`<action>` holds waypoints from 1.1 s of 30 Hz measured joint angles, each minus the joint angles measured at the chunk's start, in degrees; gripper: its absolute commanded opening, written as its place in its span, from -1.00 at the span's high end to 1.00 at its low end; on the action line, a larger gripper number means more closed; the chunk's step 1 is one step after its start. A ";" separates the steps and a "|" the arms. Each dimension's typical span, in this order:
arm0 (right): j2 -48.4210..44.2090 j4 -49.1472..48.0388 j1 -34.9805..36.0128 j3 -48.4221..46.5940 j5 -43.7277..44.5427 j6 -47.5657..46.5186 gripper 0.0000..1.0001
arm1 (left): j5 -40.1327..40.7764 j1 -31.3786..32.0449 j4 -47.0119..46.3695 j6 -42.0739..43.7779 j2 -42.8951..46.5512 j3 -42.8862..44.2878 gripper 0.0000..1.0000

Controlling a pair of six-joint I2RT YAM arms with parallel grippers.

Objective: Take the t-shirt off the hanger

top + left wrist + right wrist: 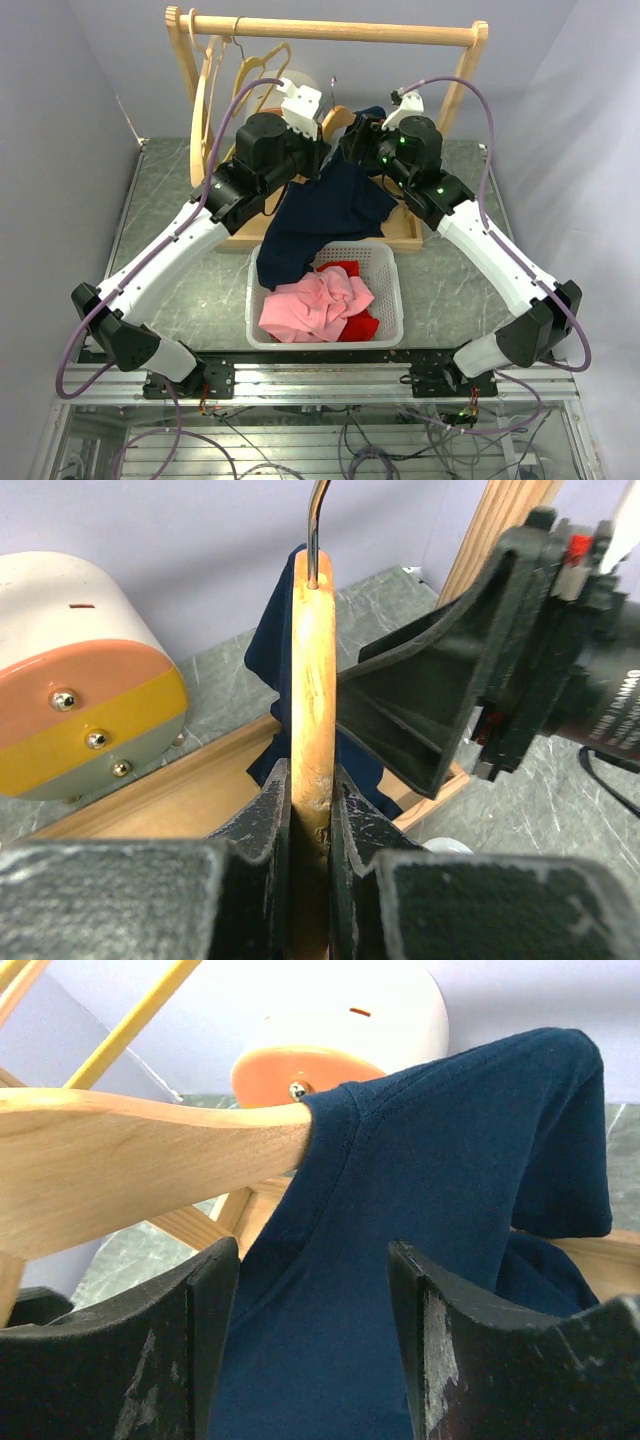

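Note:
A navy t-shirt (330,210) hangs from one end of a wooden hanger (340,117) under the rack and drapes down into the white basket (392,290). My left gripper (326,138) is shut on the hanger's wooden body (313,680), just below its metal hook; the shirt (272,650) shows behind it. My right gripper (364,137) is open, its jaws (312,1252) standing either side of the shirt's shoulder fabric (420,1160), which still sits over the hanger arm (140,1160). The right gripper also shows in the left wrist view (440,710).
The wooden clothes rack (330,30) stands at the back, with spare hangers (250,65) on its left side. A white round device (298,85) with an orange and yellow face sits behind the hanger. The basket holds pink (310,305) and red (355,325) clothes.

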State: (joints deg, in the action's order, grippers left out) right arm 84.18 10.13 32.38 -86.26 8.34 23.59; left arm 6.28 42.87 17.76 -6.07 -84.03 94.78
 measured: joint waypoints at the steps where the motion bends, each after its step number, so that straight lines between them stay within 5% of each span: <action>1: 0.33 -0.11 0.00 -0.04 -0.02 -0.02 -0.16 | 0.00 0.00 0.00 -0.09 0.00 0.00 0.86; 5: 2.47 -0.39 0.00 -0.20 -0.02 -0.11 0.24 | 0.00 0.02 -0.28 -0.42 0.09 -0.57 0.86; 8: 2.86 -0.33 0.02 -0.20 0.00 -0.39 0.77 | 0.04 0.04 -0.35 -0.42 0.15 -1.42 0.86; 22: -3.26 1.79 0.13 0.39 7.19 -3.72 1.00 | 0.46 0.09 -0.28 -0.35 2.27 -2.73 0.86; 33: 2.40 8.98 -1.99 -14.43 21.84 -10.34 1.00 | -8.44 0.11 7.85 4.46 10.71 -2.84 0.86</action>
State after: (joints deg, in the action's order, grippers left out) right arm 86.59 19.11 30.39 -100.68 30.17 13.26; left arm -2.15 42.98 25.61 -1.61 -73.32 91.94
